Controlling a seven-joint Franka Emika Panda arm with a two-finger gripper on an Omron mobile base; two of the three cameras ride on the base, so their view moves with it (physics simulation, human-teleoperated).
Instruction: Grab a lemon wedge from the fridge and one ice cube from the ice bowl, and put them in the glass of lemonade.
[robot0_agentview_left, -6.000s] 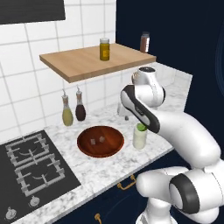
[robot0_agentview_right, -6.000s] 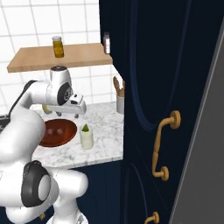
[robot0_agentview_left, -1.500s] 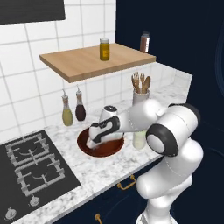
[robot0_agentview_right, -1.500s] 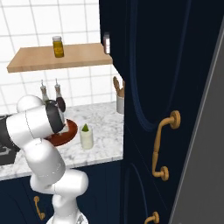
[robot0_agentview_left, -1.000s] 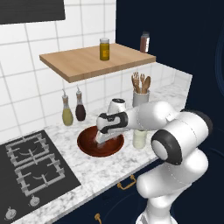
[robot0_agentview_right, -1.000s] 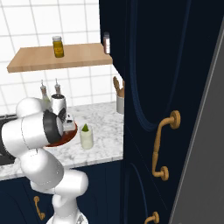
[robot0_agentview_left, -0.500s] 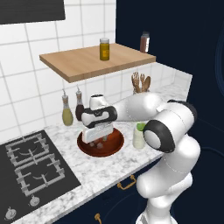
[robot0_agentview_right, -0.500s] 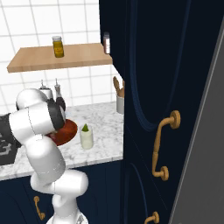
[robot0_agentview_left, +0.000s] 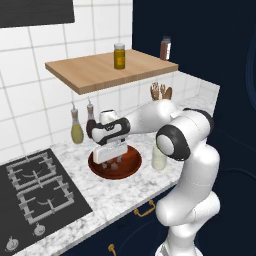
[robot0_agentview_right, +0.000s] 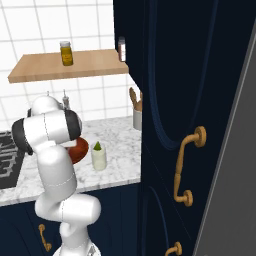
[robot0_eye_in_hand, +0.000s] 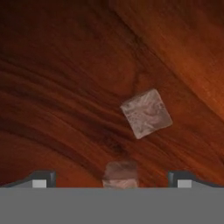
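Over the ice bowl (robot0_agentview_left: 131, 167), in the left base view, the gripper (robot0_agentview_left: 111, 161) hangs with its fingers pointing down into the dish, jaws spread wide and holding nothing. The bowl sits on the marble counter (robot0_agentview_left: 112, 192) beside the hob (robot0_agentview_left: 35, 190), and the glass (robot0_agentview_left: 159, 156) stands just to its right, partly behind the arm.

In the right base view the glass (robot0_agentview_right: 98, 159) holds pale liquid with a small yellow-green wedge (robot0_agentview_right: 98, 146) poking above its rim, so the lemon step looks done. The ice step is left: a cube must still be grasped and carried over.

In the hand view two ice cubes lie on the reddish-brown wood. One cube (robot0_eye_in_hand: 145, 113), cloudy, grey-white and turned cornerwise, is clear of the fingers. A second cube (robot0_eye_in_hand: 120, 173), browner in tone, sits at the bottom edge between the two fingertips (robot0_eye_in_hand: 42, 178), not yet pinched.
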